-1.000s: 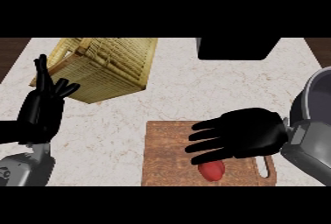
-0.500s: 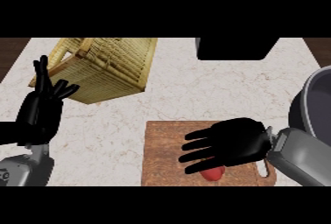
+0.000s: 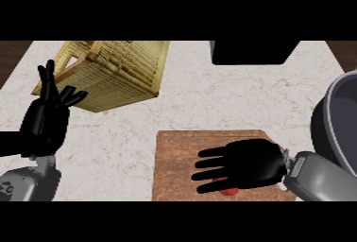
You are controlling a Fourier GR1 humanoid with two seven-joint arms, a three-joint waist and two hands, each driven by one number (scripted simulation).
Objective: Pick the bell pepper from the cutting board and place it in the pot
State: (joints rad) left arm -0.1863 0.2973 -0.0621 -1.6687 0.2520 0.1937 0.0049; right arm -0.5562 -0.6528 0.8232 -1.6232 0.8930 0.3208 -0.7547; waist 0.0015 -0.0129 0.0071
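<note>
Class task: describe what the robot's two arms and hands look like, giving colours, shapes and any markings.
Both forearms are smooth grey casings with rounded edges. Each ends in a glossy black robot hand with slender fingers and a thumb: the left robot hand, the right robot hand. A small dark round marking shows on the left forearm. No cables are visible.

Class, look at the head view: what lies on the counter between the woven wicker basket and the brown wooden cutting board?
Nothing: the head view shows only bare white marbled counter between the woven wicker basket and the brown wooden cutting board.
</note>
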